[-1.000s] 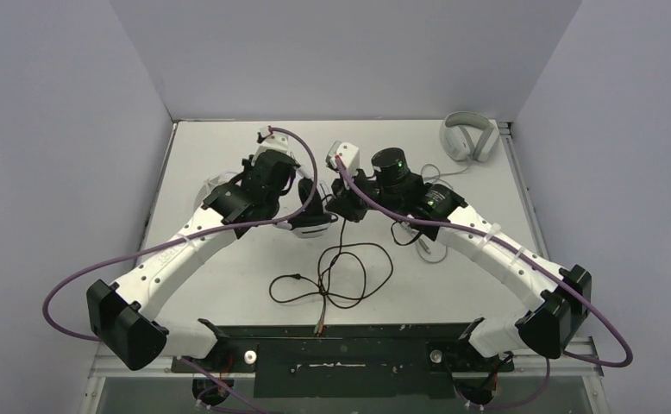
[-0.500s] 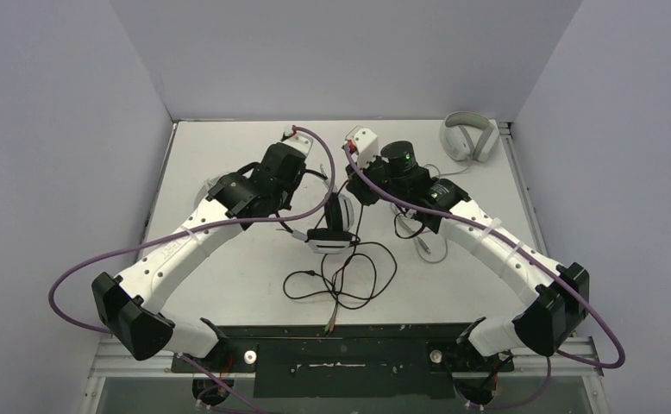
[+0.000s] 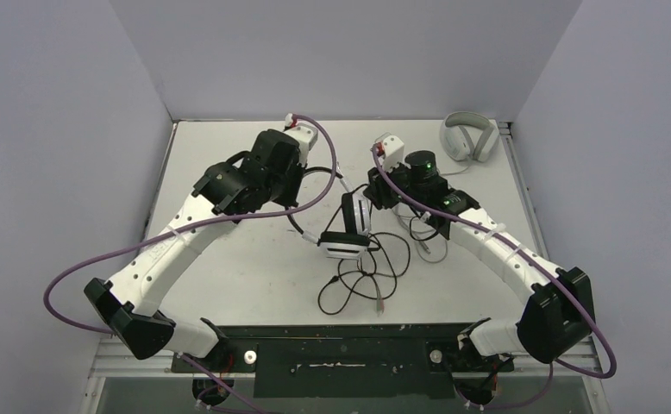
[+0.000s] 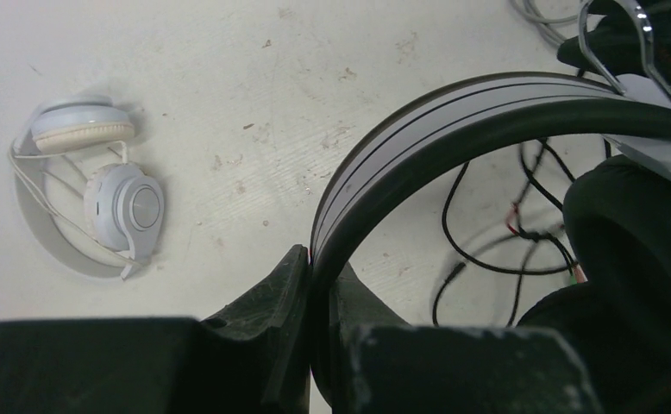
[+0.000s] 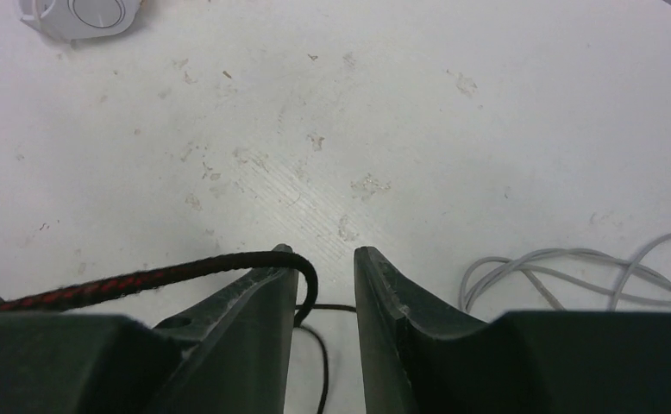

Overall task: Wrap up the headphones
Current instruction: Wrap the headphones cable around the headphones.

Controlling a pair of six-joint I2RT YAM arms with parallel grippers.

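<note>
My left gripper is shut on the black-and-white headband of the larger headphones, which hang just above the table centre. Their black ear cushion fills the right of the left wrist view. The black cable trails down from them into a loose heap on the table. My right gripper stands open just right of the headset, with a stretch of that black cable draped over its left fingertip and dropping into the gap. The small all-white headphones lie flat on the table, to the left in the left wrist view.
A light grey over-ear pair sits at the back right corner, and its grey cable runs across the table near my right gripper. Grey walls close in the table on three sides.
Both arms have swung to the right, carrying the headset and dragging the cable heap with it. My right gripper has opened, and the cable now lies loose on one finger.
</note>
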